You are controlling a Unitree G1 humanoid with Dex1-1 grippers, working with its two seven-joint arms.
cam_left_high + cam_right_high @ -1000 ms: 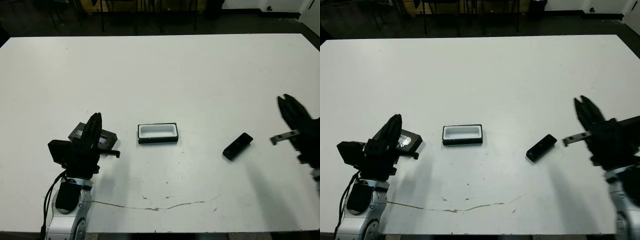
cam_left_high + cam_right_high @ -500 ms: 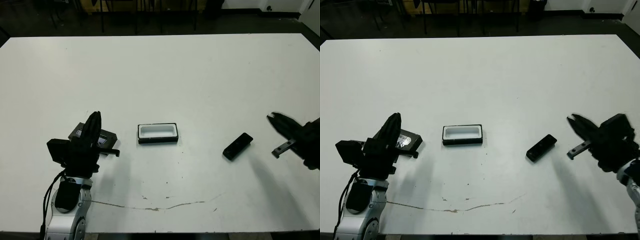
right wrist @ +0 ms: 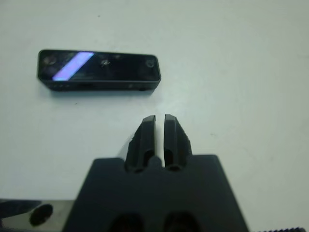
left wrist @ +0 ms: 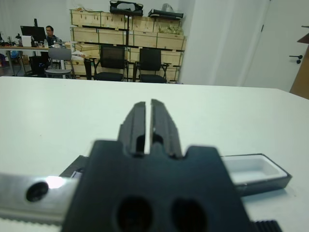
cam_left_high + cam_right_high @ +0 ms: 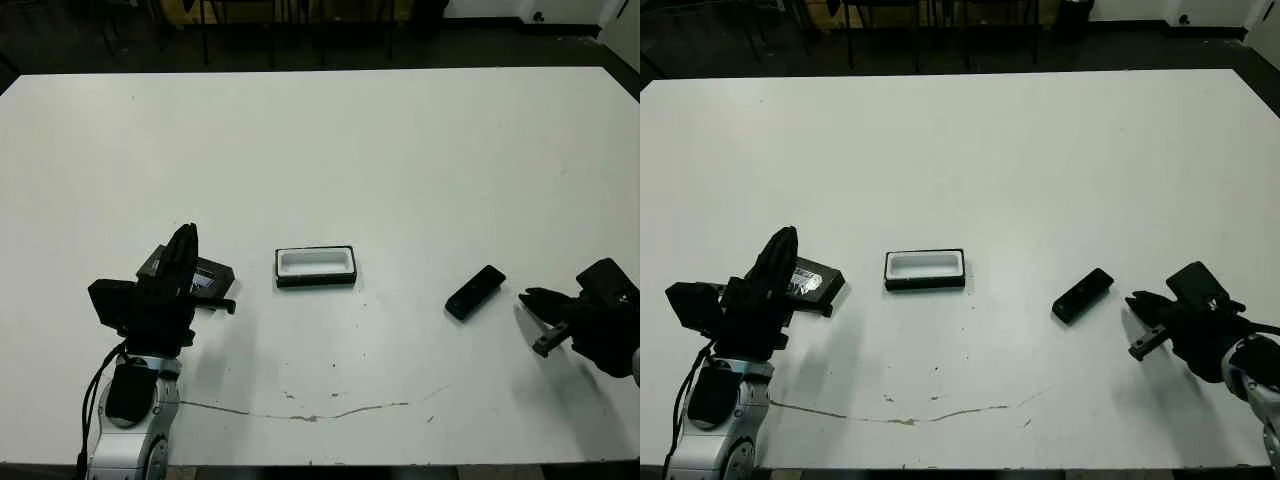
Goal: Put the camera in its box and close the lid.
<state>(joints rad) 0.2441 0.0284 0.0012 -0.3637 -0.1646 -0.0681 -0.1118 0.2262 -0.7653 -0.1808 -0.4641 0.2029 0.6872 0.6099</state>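
Observation:
The camera [image 5: 475, 292] is a small black bar lying slanted on the white table, right of centre; it also shows as a glossy bar [image 3: 98, 70] in the right wrist view. My right gripper [image 5: 530, 299] is low over the table just right of it, shut and empty, tips pointing at it with a gap between. The box [image 5: 316, 266] sits open at the middle, white lining up. The lid [image 5: 204, 274] lies flat to its left, partly behind my left gripper [image 5: 186, 246], which stands shut above it, holding nothing. The box's end [image 4: 260, 170] shows past the left fingers [image 4: 161, 126].
A thin brownish crack line [image 5: 330, 412] runs across the table near the front edge. Chairs, wooden crates and a seated person [image 4: 50, 35] show far beyond the table in the left wrist view.
My right arm has come down and tipped forward, so its gripper now lies low beside the camera instead of standing up at the right edge. The left gripper has barely moved.

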